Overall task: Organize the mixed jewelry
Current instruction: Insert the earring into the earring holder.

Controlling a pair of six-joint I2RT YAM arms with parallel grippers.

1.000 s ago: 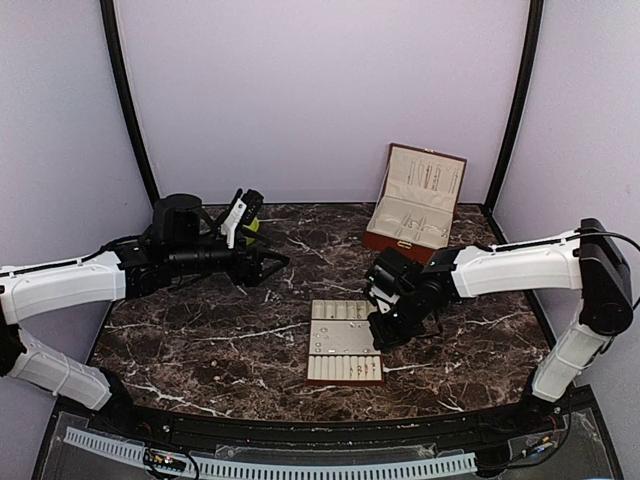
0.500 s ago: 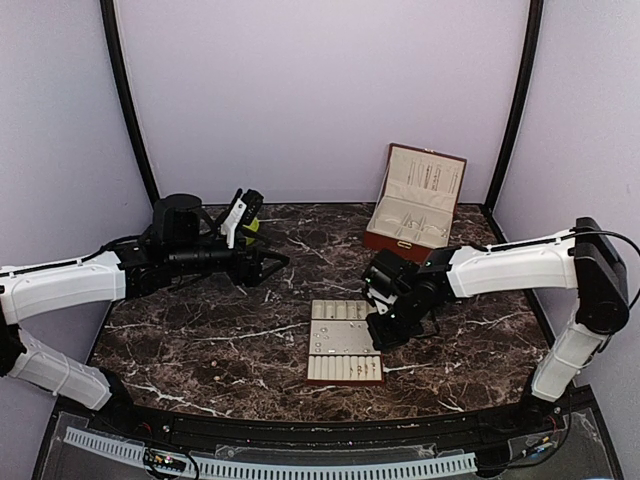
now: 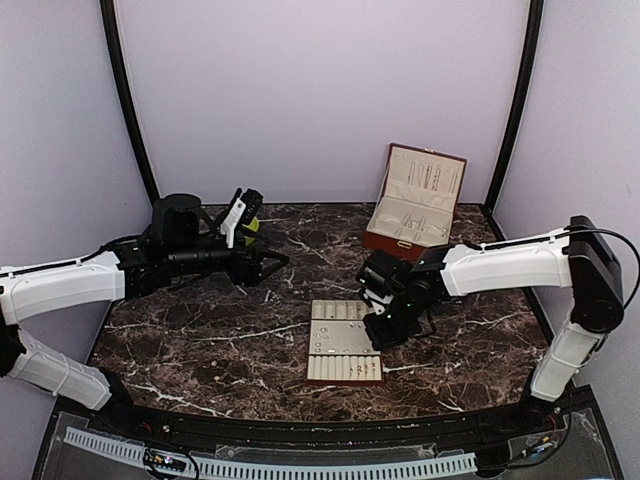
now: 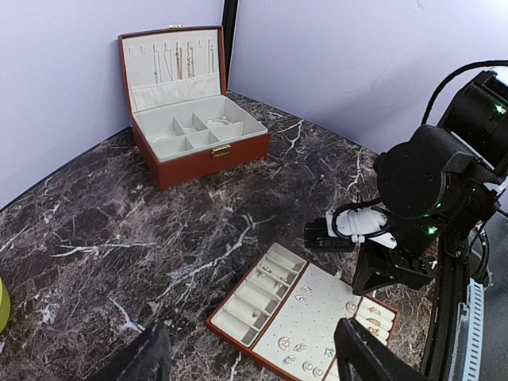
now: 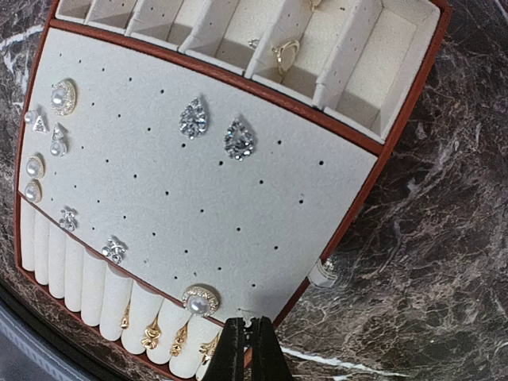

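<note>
Mixed jewelry sits in the beige tray (image 5: 382, 148): teardrop studs (image 5: 194, 119), a pearl stud (image 5: 199, 301), gold rings (image 5: 151, 333) in the roll slots and a ring (image 5: 286, 52) in a compartment. My right gripper (image 5: 247, 332) hangs over the tray's right edge (image 3: 382, 352), shut on a tiny pale piece pinched at its tips, too small to name. A small pale tab sticks out from that edge. My left gripper (image 4: 258, 369) is open and holds nothing, far left of the tray (image 4: 238, 333) and above the table.
An open brown jewelry box (image 3: 415, 205) stands at the back right, with chains hung in its lid (image 4: 171, 59). A lime-green bowl (image 4: 2, 305) shows at the left wrist view's left edge. The tabletop (image 3: 220, 330) is dark marble.
My right arm has shifted slightly left, while its shut gripper has stayed over the tray's right edge. The left arm has not moved.
</note>
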